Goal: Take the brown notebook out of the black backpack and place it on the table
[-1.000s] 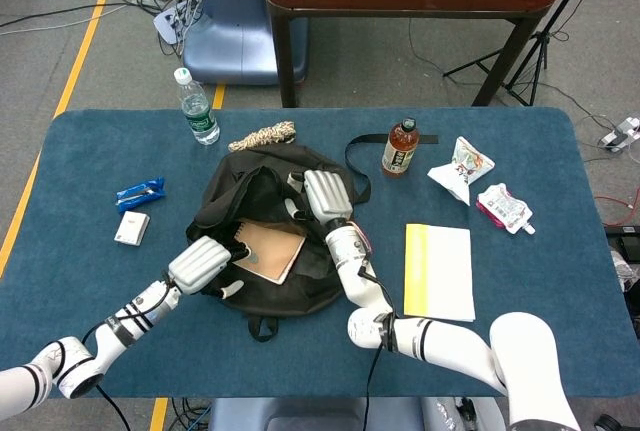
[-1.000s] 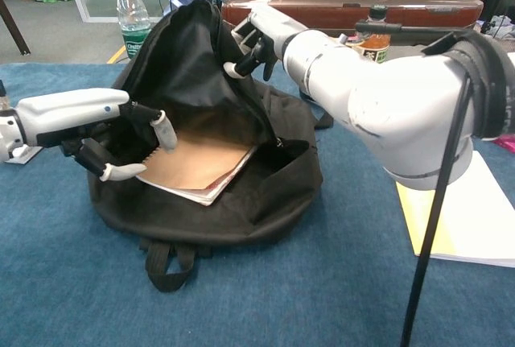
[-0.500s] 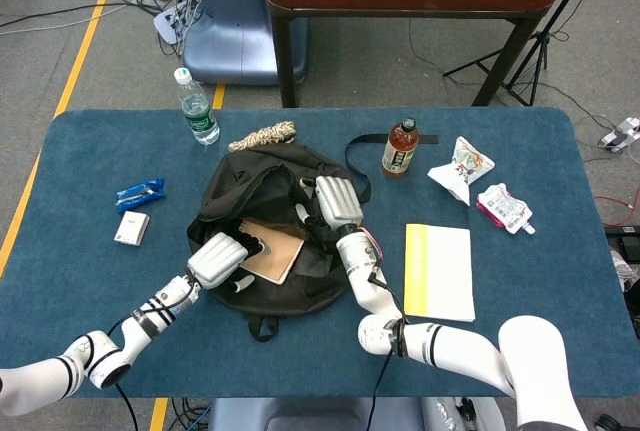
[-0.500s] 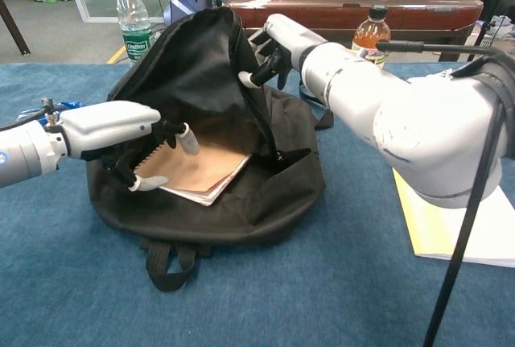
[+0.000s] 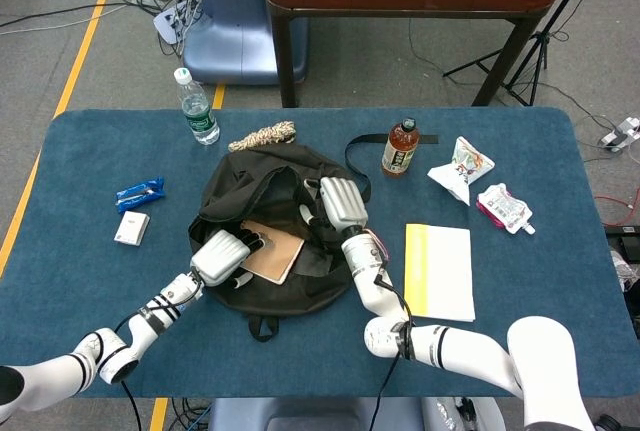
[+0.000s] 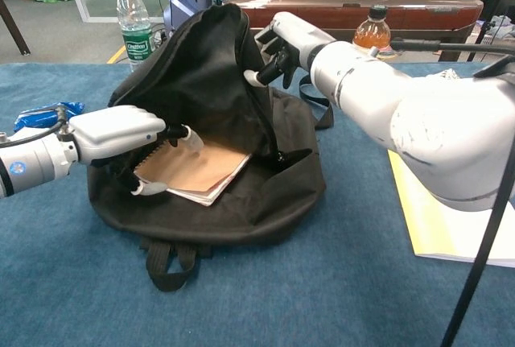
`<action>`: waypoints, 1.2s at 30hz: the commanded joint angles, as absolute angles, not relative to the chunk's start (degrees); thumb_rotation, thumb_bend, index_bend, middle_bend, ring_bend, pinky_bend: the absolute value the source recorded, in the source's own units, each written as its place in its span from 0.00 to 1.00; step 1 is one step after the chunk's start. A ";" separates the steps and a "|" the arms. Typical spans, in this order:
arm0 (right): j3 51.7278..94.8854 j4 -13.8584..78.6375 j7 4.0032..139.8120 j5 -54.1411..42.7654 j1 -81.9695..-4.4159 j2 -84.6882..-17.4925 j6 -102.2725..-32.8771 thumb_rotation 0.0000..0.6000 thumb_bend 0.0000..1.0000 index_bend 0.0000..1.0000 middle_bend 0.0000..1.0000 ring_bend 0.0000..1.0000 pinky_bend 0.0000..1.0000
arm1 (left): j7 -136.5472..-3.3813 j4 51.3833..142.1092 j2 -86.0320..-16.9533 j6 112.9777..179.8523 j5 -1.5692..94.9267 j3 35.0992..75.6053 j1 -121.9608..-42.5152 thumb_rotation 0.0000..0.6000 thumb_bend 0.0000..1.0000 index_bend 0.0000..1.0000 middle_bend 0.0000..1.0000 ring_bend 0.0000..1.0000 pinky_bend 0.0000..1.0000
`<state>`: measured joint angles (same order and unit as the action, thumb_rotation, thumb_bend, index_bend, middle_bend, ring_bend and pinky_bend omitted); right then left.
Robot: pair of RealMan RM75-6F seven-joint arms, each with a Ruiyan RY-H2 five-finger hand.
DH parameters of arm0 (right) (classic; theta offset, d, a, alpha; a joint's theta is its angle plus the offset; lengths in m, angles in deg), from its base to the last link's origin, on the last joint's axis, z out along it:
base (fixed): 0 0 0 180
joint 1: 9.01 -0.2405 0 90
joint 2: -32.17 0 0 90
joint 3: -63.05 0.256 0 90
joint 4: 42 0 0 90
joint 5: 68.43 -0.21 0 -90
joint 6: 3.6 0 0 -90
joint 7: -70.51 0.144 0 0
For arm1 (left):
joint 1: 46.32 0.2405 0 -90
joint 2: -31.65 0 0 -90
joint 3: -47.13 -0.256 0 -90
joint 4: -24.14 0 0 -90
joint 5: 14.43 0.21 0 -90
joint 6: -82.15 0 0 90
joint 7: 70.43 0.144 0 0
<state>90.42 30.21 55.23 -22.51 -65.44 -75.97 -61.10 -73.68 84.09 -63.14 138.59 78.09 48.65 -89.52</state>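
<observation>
- The black backpack (image 5: 275, 221) (image 6: 217, 130) lies open in the middle of the blue table (image 5: 90, 161), its mouth facing left and near.
- The brown notebook (image 5: 272, 251) (image 6: 197, 166) sits inside that opening, lying nearly flat on a lighter notebook beneath it, spiral edge toward the left.
- The left hand (image 5: 222, 256) (image 6: 121, 134) is at the notebook's left corner, fingers over the top and thumb at the near edge, open around it.
- The right hand (image 5: 340, 203) (image 6: 282, 41) grips the upper flap of the backpack at the far right of the opening, fingers curled over the fabric, holding it raised.
- A yellow-edged pad (image 5: 438, 271) lies to the right of the backpack, apart from it.
- Far of the bag stand a tea bottle (image 5: 400, 147) and a water bottle (image 5: 197, 107), with a coil of rope (image 5: 262, 135) between them, just beside the bag's far edge.
- Two snack packets (image 5: 480, 186) lie far right.
- A blue wrapper (image 5: 140, 191) and a small white box (image 5: 131, 228) lie to the left.
</observation>
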 commanded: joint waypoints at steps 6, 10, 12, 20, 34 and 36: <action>90.29 30.96 55.05 -22.59 -65.24 -75.72 -61.40 1.00 0.53 0.79 0.57 0.44 0.59 | -75.20 77.99 -66.43 142.24 79.15 47.39 -88.53 1.00 0.23 0.10 0.12 0.17 0.26; 90.22 31.14 54.91 -22.75 -65.10 -75.60 -61.55 1.00 0.53 0.79 0.57 0.44 0.59 | -75.70 75.67 -67.83 143.37 79.37 46.95 -88.14 1.00 0.22 0.09 0.11 0.16 0.26; 90.21 31.14 54.85 -22.85 -65.05 -75.56 -61.59 1.00 0.53 0.79 0.57 0.44 0.59 | -75.96 75.12 -68.27 143.44 79.36 46.77 -88.10 1.00 0.22 0.09 0.11 0.16 0.25; 90.17 31.28 54.69 -23.15 -64.93 -75.39 -61.61 1.00 0.53 0.79 0.57 0.44 0.59 | -76.74 72.16 -70.64 143.56 78.70 47.16 -88.49 1.00 0.21 0.08 0.11 0.16 0.25; 90.13 30.31 54.90 -23.55 -65.30 -75.96 -60.88 1.00 0.53 0.79 0.57 0.44 0.59 | -77.04 68.88 -73.77 142.72 77.55 47.67 -89.39 1.00 0.21 0.08 0.11 0.15 0.25; 90.05 30.21 54.91 -23.56 -65.30 -76.04 -60.83 1.00 0.53 0.79 0.57 0.44 0.59 | -77.24 68.41 -74.25 142.39 77.23 47.88 -89.58 1.00 0.21 0.09 0.11 0.15 0.25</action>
<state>90.04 30.20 54.91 -23.56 -65.30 -76.04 -60.83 -77.15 68.50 -74.16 142.49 77.34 47.79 -89.51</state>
